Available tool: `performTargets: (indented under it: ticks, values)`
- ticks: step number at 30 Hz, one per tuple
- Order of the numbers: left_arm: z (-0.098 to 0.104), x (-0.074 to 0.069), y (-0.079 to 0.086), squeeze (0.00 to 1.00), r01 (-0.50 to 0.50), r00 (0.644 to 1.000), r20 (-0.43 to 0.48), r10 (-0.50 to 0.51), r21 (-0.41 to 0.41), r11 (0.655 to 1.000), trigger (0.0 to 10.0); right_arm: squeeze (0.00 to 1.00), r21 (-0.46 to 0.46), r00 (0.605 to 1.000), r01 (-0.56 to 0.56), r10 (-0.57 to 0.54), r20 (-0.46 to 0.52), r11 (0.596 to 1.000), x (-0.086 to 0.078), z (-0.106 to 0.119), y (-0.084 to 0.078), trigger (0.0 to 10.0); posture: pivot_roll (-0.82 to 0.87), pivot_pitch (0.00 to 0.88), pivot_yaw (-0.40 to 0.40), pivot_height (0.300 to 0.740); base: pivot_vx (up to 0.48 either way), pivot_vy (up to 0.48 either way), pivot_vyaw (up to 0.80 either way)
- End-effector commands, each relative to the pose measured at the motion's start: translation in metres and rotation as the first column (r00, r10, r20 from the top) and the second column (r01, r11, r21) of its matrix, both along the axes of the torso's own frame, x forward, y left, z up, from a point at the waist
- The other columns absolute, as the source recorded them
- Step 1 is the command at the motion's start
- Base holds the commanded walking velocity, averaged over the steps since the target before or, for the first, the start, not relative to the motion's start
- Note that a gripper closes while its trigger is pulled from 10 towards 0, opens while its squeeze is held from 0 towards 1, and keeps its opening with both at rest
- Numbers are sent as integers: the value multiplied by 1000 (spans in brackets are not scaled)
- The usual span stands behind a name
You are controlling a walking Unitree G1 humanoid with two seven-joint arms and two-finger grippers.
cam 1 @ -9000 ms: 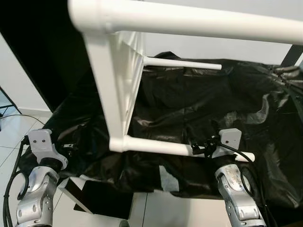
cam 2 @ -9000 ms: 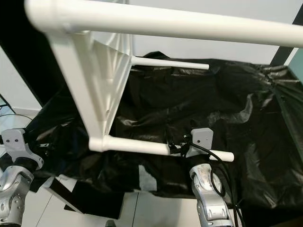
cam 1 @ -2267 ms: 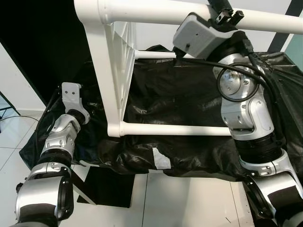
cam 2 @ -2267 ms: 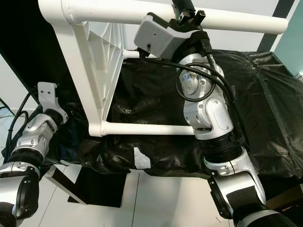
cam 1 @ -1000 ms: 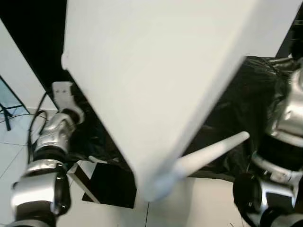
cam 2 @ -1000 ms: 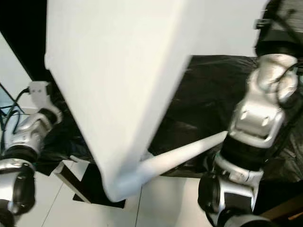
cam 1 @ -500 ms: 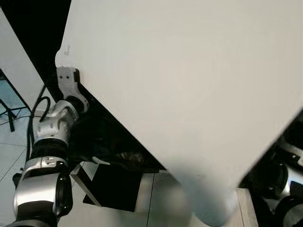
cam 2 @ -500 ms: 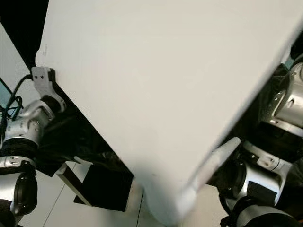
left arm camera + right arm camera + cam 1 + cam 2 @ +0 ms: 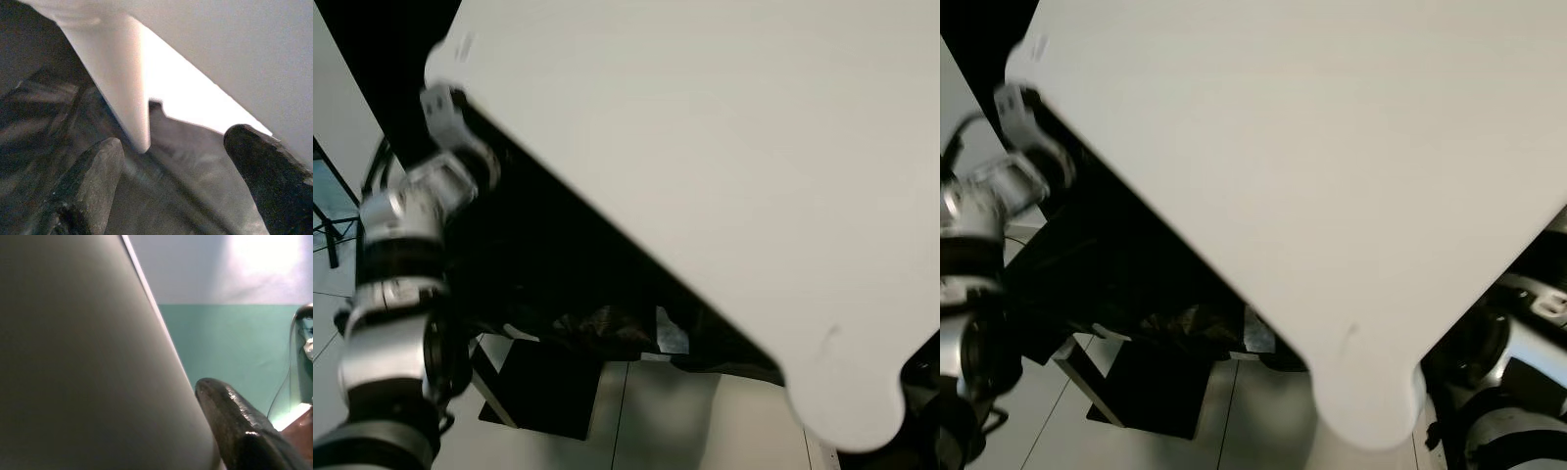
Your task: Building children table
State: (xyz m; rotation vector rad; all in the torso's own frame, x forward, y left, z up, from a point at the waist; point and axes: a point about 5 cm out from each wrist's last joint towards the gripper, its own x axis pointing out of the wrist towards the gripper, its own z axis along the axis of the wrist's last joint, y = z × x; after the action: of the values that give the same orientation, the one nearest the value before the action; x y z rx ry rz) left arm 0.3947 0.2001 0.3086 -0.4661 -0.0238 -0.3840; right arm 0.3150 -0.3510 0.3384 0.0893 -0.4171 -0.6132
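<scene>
Black sheeting [image 9: 538, 284] covers the bench. The white table [image 9: 705, 166], legs fitted, tilts from ten toward five o'clock, not yet standing. Left gripper [image 9: 166, 171] gapes beside a leg [image 9: 115, 83]; right gripper's [image 9: 239, 431] grip I cannot tell.

Crumpled black plastic sheeting [image 9: 558, 284] drapes over the surface, hanging down past its front edge. In the left wrist view the same sheeting [image 9: 58, 112] lies just beyond the fingers [image 9: 93, 171], dark and wrinkled. Below it, a black box [image 9: 543, 392] sits on the pale tiled floor [image 9: 656, 421]. Beyond the right fingers [image 9: 244, 431] stands a teal wall [image 9: 230, 342], paler above.
</scene>
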Motion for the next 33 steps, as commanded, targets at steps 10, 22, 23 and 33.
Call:
performTargets:
  ticks: [10, 22, 23, 33]
  values:
    - [52, 10, -20, 0, -50, 997, 53, 53, -60, 997, 10000, 0, 229, 898, -194, 267, -351, 954, 38, -105, 4, 10000, -35, 0, 56, 740, 0, 0, 0]
    - [66, 18, -52, 0, -2, 995, 95, -1, 37, 999, 10000, 0, 251, 919, -230, 295, -262, 940, 38, -125, 3, 10000, -28, 0, 69, 740, 0, 0, 0]
    - [66, 18, -52, 0, -2, 995, 95, -1, 37, 999, 10000, 0, 251, 919, -230, 295, -262, 940, 38, -125, 3, 10000, -28, 0, 69, 740, 0, 0, 0]
    - [48, 22, -44, 0, -18, 998, 64, 11, 98, 995, 10000, 0, 203, 943, -202, 246, -225, 958, 36, -115, -9, 10000, -27, 0, 70, 740, 0, 0, 0]
